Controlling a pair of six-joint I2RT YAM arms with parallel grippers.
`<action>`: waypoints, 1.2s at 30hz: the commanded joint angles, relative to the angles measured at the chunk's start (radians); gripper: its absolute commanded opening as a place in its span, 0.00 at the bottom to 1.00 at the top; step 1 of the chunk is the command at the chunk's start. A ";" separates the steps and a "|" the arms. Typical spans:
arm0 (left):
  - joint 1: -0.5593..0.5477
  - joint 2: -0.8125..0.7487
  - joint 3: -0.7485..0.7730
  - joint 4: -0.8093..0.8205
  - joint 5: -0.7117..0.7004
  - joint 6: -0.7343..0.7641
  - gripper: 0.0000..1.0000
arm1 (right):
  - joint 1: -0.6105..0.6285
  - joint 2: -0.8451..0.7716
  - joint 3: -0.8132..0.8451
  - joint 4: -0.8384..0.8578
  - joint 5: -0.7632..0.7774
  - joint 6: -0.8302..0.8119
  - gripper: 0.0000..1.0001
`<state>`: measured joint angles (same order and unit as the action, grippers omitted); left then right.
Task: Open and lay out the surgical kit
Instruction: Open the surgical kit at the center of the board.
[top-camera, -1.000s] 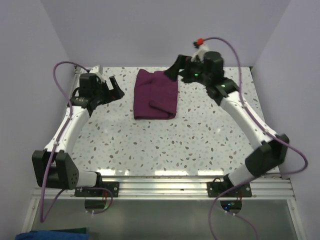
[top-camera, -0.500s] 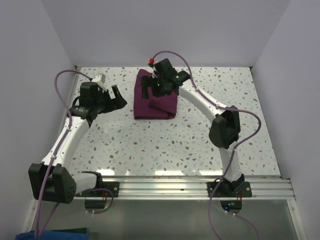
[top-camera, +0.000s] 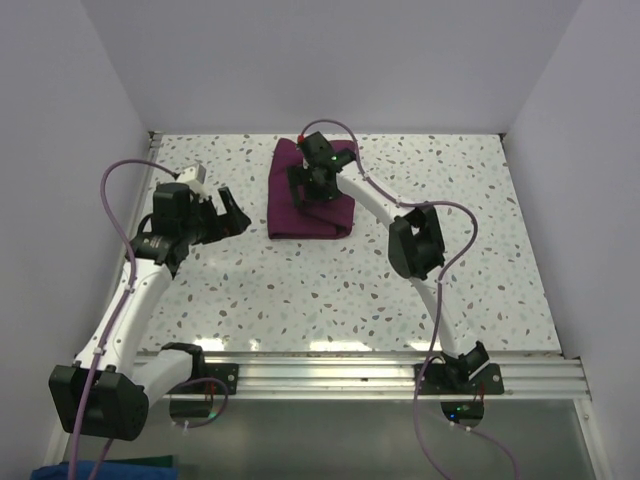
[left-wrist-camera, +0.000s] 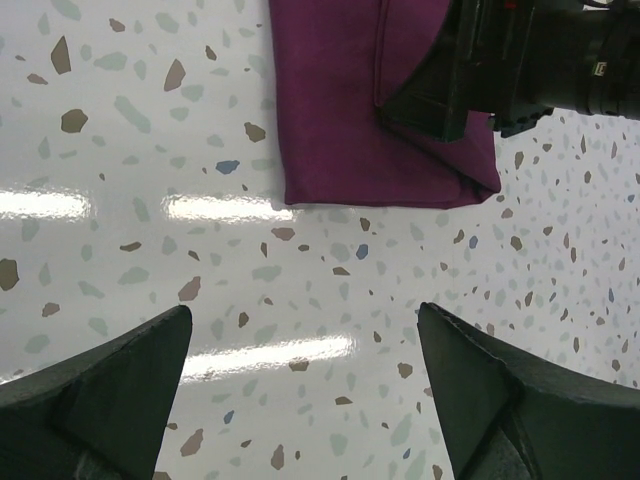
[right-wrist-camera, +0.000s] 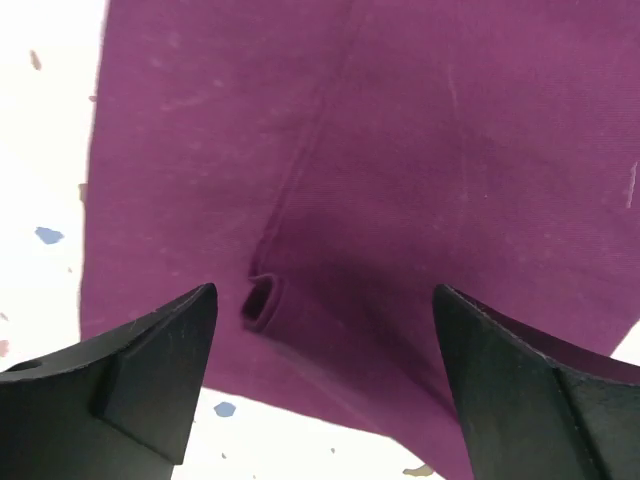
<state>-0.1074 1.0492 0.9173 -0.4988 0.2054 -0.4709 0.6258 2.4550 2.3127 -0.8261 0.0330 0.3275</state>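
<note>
Lab test cell: speckled table (top-camera: 300, 290), lavender walls (top-camera: 300, 60)

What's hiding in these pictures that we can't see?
- Inside the folded purple cloth wrap: hidden in every view by the cloth itself.
- Top view: the right pincer covers the wrap's middle; whether it touches is unclear.
- Left wrist view: the wrap's far part is cut off by the top edge.

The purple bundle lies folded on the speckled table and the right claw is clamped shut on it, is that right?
Not quite: the right gripper is open, its jaws spread wide over the purple bundle, clamping nothing, as the right wrist view shows. The bundle does lie folded on the speckled table.
</note>
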 joint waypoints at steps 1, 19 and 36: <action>-0.003 -0.006 -0.014 -0.011 0.009 -0.008 0.98 | -0.003 -0.013 0.051 -0.019 0.011 -0.008 0.87; -0.006 0.152 0.083 0.031 0.038 0.038 0.98 | -0.139 -0.437 -0.408 -0.047 0.415 0.091 0.00; -0.412 0.784 0.558 0.034 -0.121 0.020 0.98 | -0.373 -0.597 -0.819 -0.117 0.505 0.157 0.98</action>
<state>-0.4355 1.7660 1.3685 -0.4435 0.1600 -0.4522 0.2951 1.9324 1.4834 -0.9199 0.4664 0.4610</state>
